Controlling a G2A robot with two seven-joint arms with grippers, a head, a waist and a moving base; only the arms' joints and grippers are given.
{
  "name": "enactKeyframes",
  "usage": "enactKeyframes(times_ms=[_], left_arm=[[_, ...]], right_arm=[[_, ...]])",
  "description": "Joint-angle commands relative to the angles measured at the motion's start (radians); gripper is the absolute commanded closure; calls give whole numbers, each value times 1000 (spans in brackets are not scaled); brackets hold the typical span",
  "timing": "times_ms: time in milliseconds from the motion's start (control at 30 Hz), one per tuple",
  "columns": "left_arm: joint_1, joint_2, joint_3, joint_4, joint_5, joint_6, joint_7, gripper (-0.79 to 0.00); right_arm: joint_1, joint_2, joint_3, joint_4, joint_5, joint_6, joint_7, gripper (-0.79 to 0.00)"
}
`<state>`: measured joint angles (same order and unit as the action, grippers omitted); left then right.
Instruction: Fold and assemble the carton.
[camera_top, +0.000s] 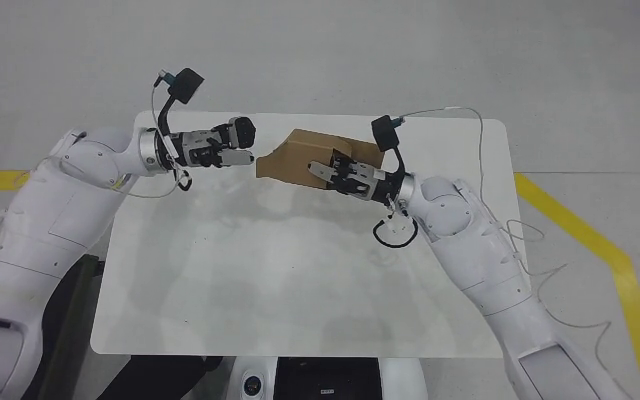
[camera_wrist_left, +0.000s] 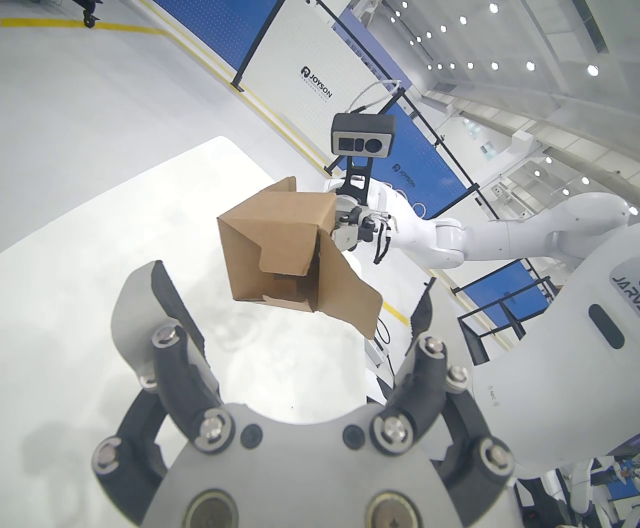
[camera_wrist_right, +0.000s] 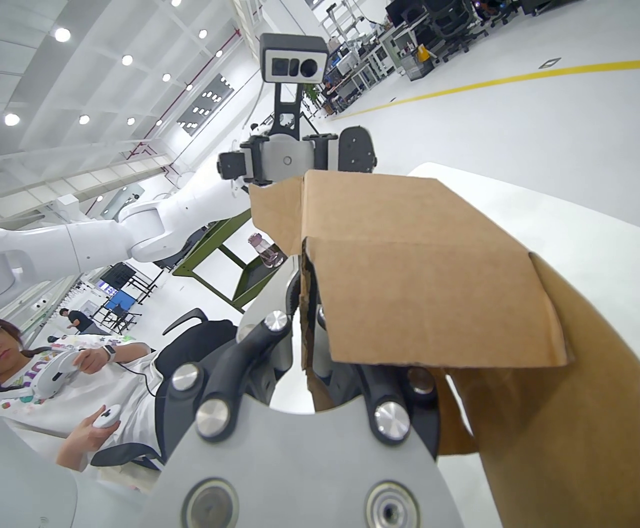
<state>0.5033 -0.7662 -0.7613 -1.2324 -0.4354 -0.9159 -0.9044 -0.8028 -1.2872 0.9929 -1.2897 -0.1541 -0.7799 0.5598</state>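
A brown carton is held in the air over the far middle of the white table. My right gripper is shut on a wall at its right end. The carton shows its open end to the left wrist view: one flap is folded partly across the opening and a side flap sticks out. My left gripper is open just left of that end, apart from the carton, with its two fingers spread wide. The left gripper also shows beyond the carton.
A black cable loop hangs under the right wrist over the table. The table's near half is bare white surface. Grey floor with yellow lines lies around the table.
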Motion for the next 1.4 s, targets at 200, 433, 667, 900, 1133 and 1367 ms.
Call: enactKeyframes(times_ms=[200, 433, 667, 900, 1133, 1367], left_arm=[[19, 11, -35, -29, 196, -35, 58, -785], [40, 9, -66, -23, 307, 19, 138, -785], [47, 0, -74, -2, 365, 41, 173, -785], [49, -9, -82, 9, 380, 41, 185, -785], [49, -18, -85, 24, 369, 46, 181, -785], [43, -26, -91, 47, 336, 44, 161, -785]], right_arm=[[4, -3, -8, 2, -13, 9, -16, 0], [1, -3, -7, -2, -12, 5, -20, 0], [-3, -3, -8, -19, -2, -4, -16, 0], [-4, -5, -18, -36, 20, -15, -13, 0], [-2, -7, -33, -43, 41, -30, 5, 0], [1, -10, -46, -45, 67, -43, 13, 0]])
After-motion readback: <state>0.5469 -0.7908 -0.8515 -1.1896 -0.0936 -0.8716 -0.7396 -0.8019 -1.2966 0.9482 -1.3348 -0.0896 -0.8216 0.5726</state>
